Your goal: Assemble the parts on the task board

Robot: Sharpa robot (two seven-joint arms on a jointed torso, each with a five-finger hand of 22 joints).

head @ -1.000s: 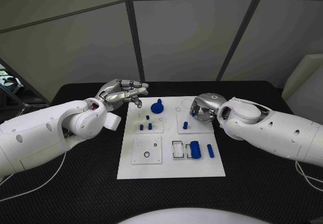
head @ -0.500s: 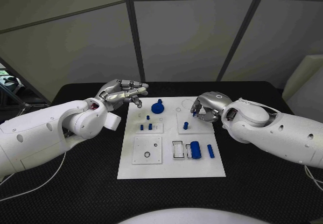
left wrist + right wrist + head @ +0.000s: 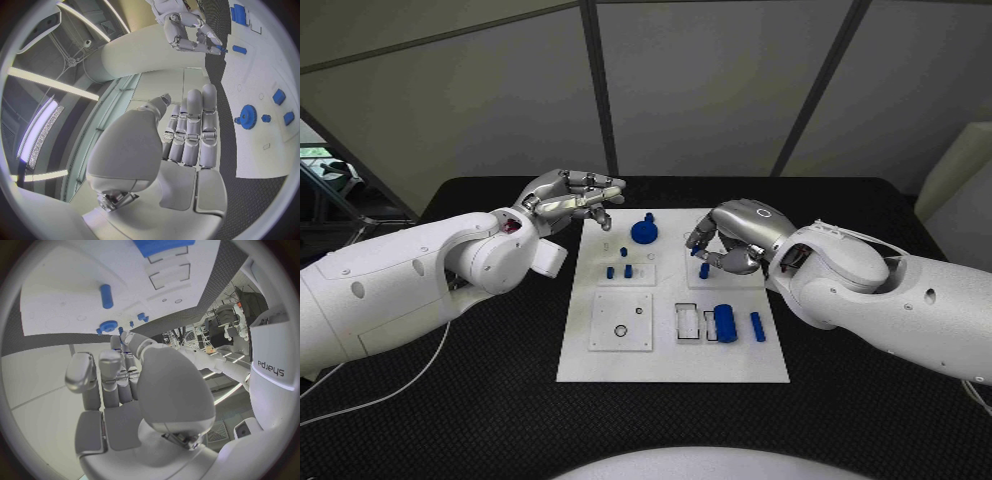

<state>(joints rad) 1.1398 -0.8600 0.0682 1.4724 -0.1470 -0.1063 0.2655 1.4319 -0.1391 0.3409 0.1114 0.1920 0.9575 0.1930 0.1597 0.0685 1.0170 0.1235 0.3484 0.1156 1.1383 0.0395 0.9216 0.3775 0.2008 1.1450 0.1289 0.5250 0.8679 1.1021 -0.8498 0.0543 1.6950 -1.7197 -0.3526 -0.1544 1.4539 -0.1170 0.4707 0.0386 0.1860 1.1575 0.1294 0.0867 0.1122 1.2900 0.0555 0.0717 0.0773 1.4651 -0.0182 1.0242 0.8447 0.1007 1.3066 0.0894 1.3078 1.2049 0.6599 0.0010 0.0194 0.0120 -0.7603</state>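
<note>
where the white task board [image 3: 672, 360] lies nearest the robot, its near strip is bare, and the first parts come a little farther in: a square plate [image 3: 619, 320] with a small black ring on it at about 8 o'clock from the board's middle, and at 4 o'clock an open white frame [image 3: 685, 321] with a thick blue cylinder [image 3: 724, 322] lying just beside it and a thinner blue pin [image 3: 757, 326] next to that. farther on, at 10 o'clock, several short blue pegs [image 3: 620, 271] stand on a second square plate. at 1 o'clock a single blue peg [image 3: 704, 269] stands upright, and the right hand [image 3: 728, 238] hangs right over it with another small blue peg pinched between its thumb and fingertips. in the right wrist view that hand's fingers [image 3: 103, 375] lie close together, side by side, and the upright peg [image 3: 107, 295] shows beyond them on the board. farther back, near 12 o'clock, a blue gear [image 3: 645, 230] with a knob sits on the board. the left hand [image 3: 574, 196] hovers at the board's far left corner, at 11 o'clock, just off the gear, its fingers curled in loosely and holding nothing; the left wrist view shows its fingers [image 3: 194, 125] straight and pressed together, with the gear [image 3: 248, 116] apart from them.
</note>
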